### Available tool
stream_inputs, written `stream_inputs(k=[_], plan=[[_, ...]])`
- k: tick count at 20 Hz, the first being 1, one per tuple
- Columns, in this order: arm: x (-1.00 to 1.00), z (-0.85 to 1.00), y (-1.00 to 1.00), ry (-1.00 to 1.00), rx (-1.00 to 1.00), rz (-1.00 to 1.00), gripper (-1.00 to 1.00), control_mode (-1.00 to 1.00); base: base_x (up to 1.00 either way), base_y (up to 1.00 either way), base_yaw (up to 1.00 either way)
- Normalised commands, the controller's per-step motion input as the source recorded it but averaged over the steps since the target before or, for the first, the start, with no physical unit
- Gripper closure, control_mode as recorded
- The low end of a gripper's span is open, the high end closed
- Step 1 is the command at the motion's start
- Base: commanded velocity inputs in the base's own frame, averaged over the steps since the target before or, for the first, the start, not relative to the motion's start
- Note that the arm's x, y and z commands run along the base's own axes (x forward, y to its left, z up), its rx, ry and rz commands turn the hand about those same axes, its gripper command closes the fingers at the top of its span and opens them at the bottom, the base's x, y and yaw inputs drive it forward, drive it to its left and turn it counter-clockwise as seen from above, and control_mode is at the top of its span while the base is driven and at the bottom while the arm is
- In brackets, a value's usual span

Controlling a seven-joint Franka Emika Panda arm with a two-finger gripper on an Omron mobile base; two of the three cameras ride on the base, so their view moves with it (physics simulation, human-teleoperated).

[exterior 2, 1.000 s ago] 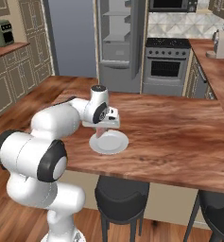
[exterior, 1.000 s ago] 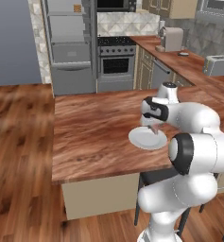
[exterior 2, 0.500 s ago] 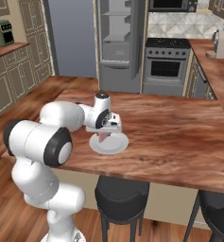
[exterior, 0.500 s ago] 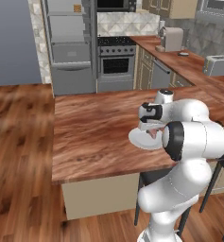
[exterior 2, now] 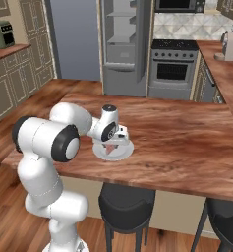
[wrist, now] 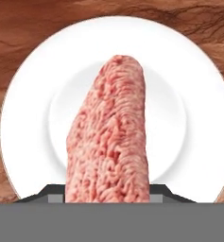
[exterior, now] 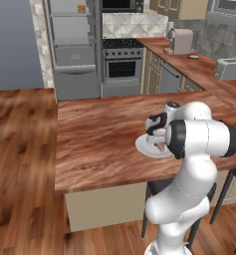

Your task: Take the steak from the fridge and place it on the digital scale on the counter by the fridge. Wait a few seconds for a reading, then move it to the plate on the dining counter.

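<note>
The steak [wrist: 108, 137], a pinkish-red slab with pale streaks, stands on end just above the middle of the white plate [wrist: 189, 71], coming up from between my fingers. My gripper [exterior: 159, 142] is shut on the steak [exterior: 161, 146] and points down over the plate [exterior: 143, 146] on the dining counter [exterior: 99, 139]. From the other side, the gripper [exterior 2: 111, 144] holds the steak [exterior 2: 109, 148] low over the plate [exterior 2: 126, 150]. The fridge [exterior: 72, 45] stands at the back. The digital scale [exterior: 192, 56] sits on the far counter [exterior: 204, 69].
A beige coffee machine [exterior: 181, 40] and a toaster [exterior: 229, 68] stand on the far counter. A stove [exterior 2: 173, 69] is next to the fridge [exterior 2: 123, 44]. Dark stools [exterior 2: 128, 202] stand under the near edge of the dining counter [exterior 2: 187, 142].
The hand has come lower over the plate with the steak still in its grip, and the elbow has swung away from the cameras.
</note>
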Motion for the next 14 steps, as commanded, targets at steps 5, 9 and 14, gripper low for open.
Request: stream_inputs(k=[5, 9, 14], plan=[[0.2, -0.27, 0.0, 0.03, 0.0, 0.0, 1.0, -1.0, 0.0, 0.0, 0.0], [0.18, -0.25, 0.0, 0.03, -0.02, 0.0, -1.0, -1.0, 0.0, 0.0, 0.0], [0.28, -0.11, 0.0, 0.02, -0.01, 0.0, -1.0, -1.0, 0.0, 0.0, 0.0]])
